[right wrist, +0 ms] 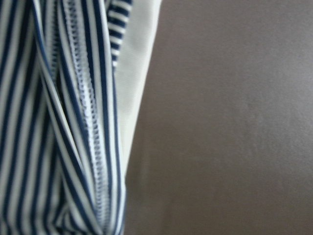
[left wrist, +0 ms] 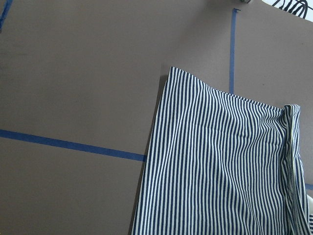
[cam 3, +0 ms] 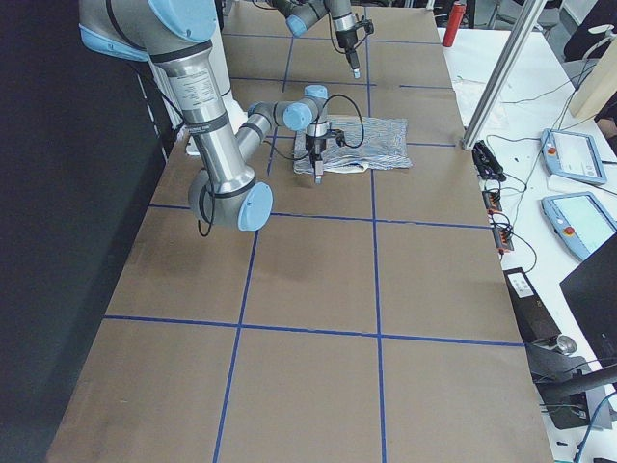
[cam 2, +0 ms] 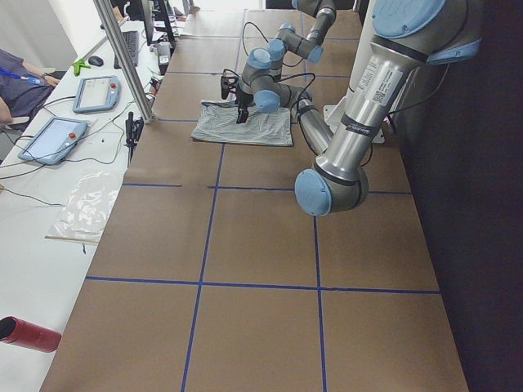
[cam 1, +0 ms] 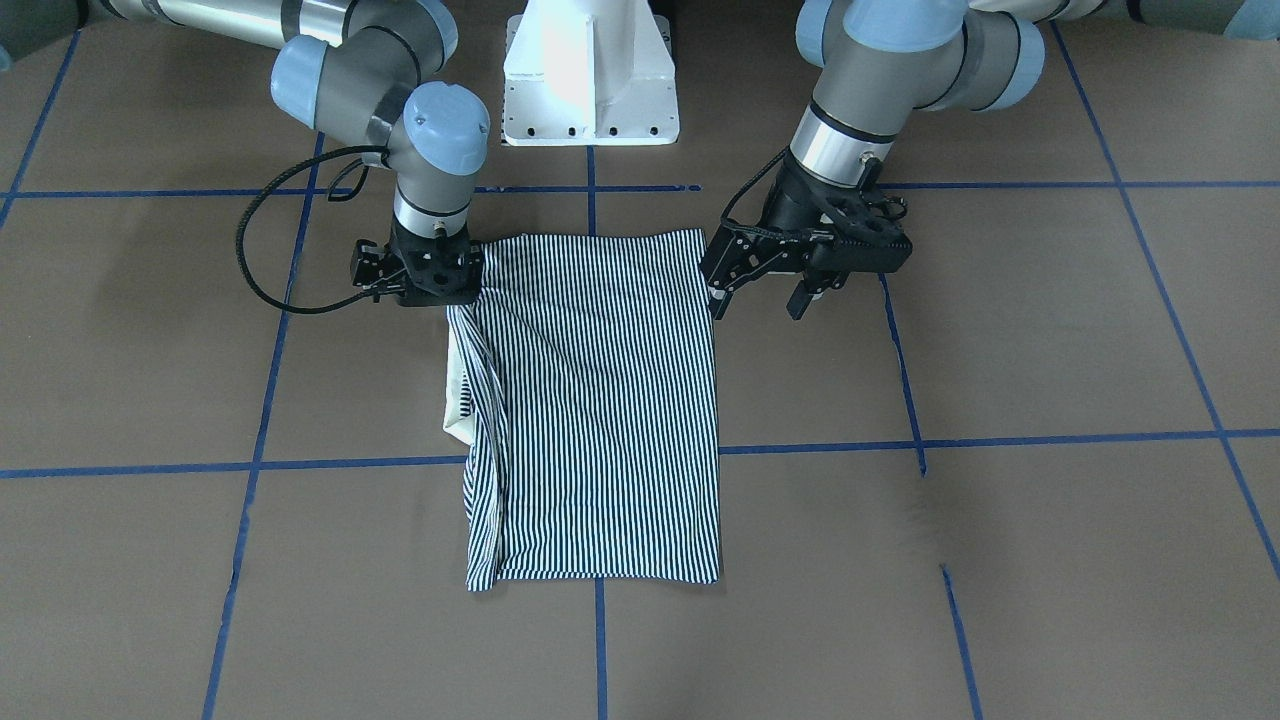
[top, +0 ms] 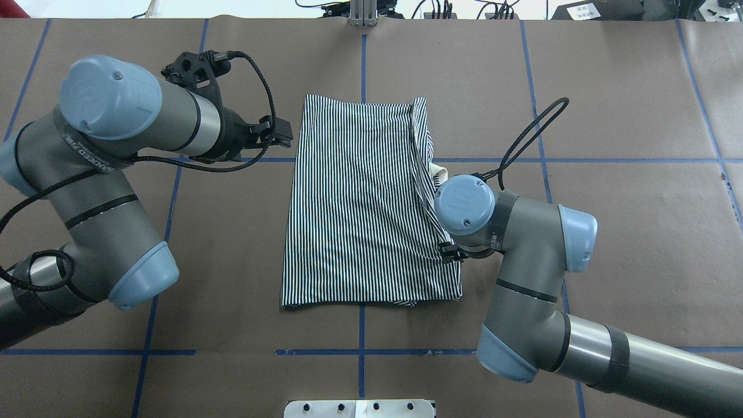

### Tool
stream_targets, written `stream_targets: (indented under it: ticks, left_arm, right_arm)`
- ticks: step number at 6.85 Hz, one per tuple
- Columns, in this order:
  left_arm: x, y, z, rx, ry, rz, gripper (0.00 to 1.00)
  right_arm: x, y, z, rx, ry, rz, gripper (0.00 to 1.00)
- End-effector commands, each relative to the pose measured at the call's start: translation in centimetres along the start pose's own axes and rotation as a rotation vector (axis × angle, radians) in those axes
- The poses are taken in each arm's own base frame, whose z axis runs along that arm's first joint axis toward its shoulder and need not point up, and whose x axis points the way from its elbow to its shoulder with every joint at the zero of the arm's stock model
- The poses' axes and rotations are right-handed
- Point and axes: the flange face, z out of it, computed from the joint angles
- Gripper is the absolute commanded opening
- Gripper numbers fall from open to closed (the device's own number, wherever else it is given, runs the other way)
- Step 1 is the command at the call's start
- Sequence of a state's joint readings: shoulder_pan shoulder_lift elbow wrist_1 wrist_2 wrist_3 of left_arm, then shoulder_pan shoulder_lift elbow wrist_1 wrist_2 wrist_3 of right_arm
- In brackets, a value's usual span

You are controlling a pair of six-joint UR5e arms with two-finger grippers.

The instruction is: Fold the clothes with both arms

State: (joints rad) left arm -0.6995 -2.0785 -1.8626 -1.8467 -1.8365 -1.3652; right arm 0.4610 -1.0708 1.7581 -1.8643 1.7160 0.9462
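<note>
The striped polo shirt [cam 1: 600, 400] lies folded into a tall rectangle in the middle of the brown table [cam 1: 1000, 500], laid flat across the blue tape lines [cam 1: 350, 463], with one short edge near the white pedestal base [cam 1: 590, 70] and the other on the far side. Along its right long edge the cloth is doubled over in a loose, ridged fold, and a piece of the cream collar [cam 1: 458, 395] pokes out from under that fold onto the table. The right gripper [cam 1: 425, 290] points straight down at the near right corner of the shirt, and the ridged fold runs up to it. Its fingertips are hidden beneath its own body in the front and overhead views. The right wrist camera shows only bare table, striped cloth, a stitched seam and the cream collar very close to the lens, so it cannot be told whether this gripper is clamped on the fabric or merely resting at it. The left gripper [cam 1: 756, 310] hangs above the table just off the shirt's left long edge, its two fingers spread wide apart with nothing between them and clear of the cloth. The left wrist camera looks down from a height onto a corner of the shirt and bare table beside it.
</note>
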Motion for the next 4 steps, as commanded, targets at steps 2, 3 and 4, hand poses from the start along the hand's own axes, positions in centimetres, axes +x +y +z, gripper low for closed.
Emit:
stream_targets:
  ticks: [2, 3, 4]
  left_arm:
    - [0.1, 0.0, -0.1, -0.001, 0.003, 0.005, 1.0]
    - [0.1, 0.0, -0.1, 0.0, 0.005, 0.006, 1.0]
    - [0.1, 0.0, -0.1, 0.0, 0.005, 0.006, 1.0]
  right_arm:
    - [2.9, -0.9, -3.9, 0.017, -0.01, -0.018, 1.0]
    - [0.6, -3.2, -6.1, 0.044, -0.042, -0.021, 1.0]
    - [-3.1, -7.1, -7.9, 0.061, -0.048, -0.015, 1.0]
